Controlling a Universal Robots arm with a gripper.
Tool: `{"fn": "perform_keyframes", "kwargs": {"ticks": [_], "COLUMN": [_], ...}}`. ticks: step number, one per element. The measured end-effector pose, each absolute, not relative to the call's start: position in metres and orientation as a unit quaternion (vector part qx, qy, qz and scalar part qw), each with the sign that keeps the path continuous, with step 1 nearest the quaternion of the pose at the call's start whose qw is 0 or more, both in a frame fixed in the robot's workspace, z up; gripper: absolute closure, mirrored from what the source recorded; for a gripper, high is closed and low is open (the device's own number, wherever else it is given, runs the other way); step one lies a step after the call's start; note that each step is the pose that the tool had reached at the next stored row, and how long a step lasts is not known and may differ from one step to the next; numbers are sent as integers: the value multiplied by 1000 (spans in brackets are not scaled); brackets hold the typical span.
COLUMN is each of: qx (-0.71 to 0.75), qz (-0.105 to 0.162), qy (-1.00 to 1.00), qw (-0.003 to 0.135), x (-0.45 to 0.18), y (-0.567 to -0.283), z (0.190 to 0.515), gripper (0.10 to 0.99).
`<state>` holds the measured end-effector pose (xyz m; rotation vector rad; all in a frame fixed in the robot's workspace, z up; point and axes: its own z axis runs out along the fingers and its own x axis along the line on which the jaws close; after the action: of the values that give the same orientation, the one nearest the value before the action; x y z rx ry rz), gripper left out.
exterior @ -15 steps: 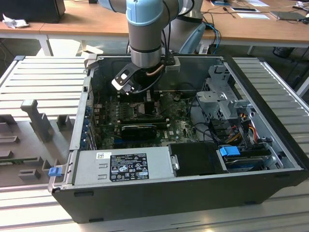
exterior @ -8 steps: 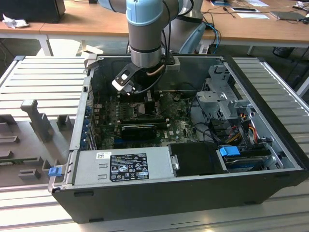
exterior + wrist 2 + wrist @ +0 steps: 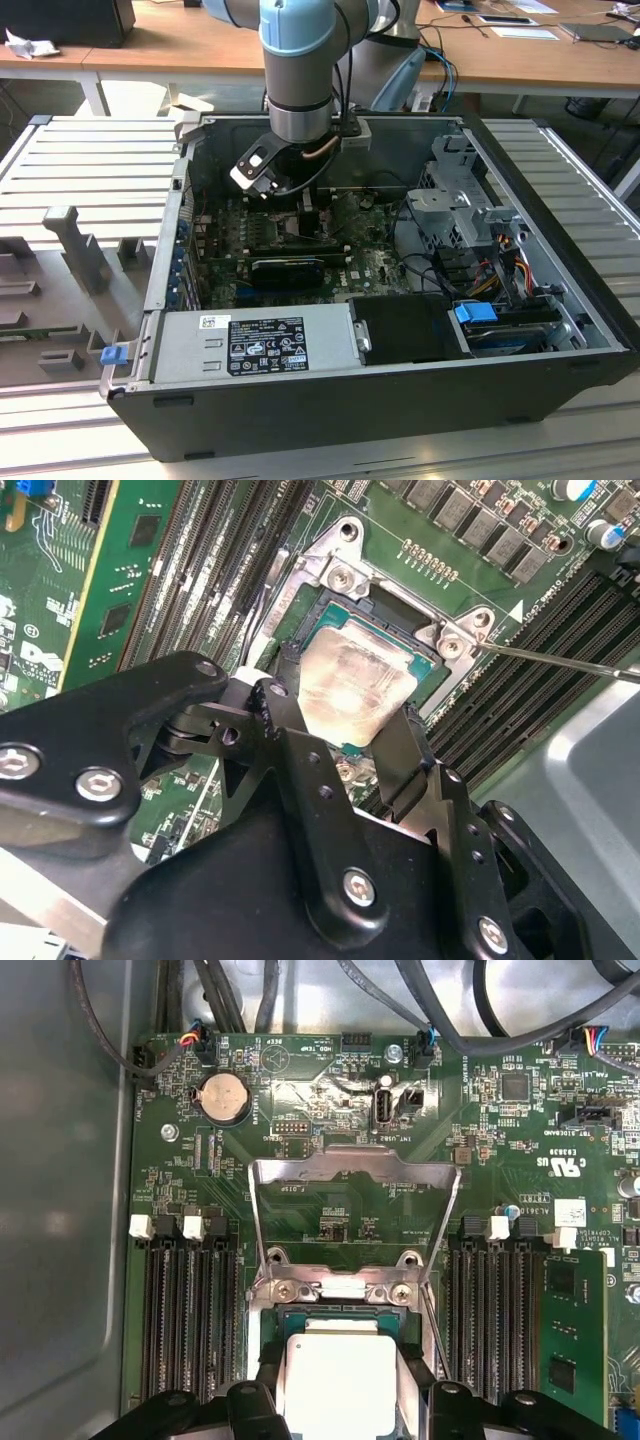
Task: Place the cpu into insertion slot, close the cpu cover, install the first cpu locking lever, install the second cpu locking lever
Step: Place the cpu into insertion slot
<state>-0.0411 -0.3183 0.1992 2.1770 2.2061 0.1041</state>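
Note:
The cpu point(image 3: 355, 675), a small square chip with a pale silver top, lies level over the insertion slot point(image 3: 425, 670); its green rim lines up with the slot frame. My gripper point(image 3: 345, 715) is shut on it, one black finger point(image 3: 272, 705) on each side. In the first wrist view the cpu point(image 3: 340, 1380) sits between the same fingers of the gripper point(image 3: 340, 1395). The cpu cover point(image 3: 355, 1165) stands hinged up and open behind the slot. A thin locking lever point(image 3: 560, 660) sticks out sideways, unlatched. In the exterior view the gripper point(image 3: 300, 195) hangs low over the motherboard.
Black memory slots point(image 3: 190, 1310) flank the socket on both sides. A long black card point(image 3: 290, 270) lies across the board nearer the power supply point(image 3: 255, 345). Cables point(image 3: 440, 1010) hang over the board's far edge. A metal drive cage point(image 3: 460, 200) fills the case at the exterior view's right.

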Motion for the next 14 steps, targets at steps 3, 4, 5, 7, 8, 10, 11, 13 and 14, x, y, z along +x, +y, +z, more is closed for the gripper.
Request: {"fn": "perform_keyframes", "kwargs": {"ticks": [3,4,5,7,8,10,11,13,14], "qx": [701,700,700,700,700,700,700,700,700], "qz": [34,34,34,34,34,34,34,34,34], "qy": [712,713,713,713,713,713,713,713,713], "qw": [20,20,20,20,20,20,20,20,20], "x": [-40,-40,-40,-40,-40,-40,-40,-40,-40], "y": [-318,-318,-318,-318,-318,-318,-318,-318,-318], "z": [199,199,199,199,199,199,199,200,200], "gripper": [557,557,557,557,545,482,482,482,482]}}
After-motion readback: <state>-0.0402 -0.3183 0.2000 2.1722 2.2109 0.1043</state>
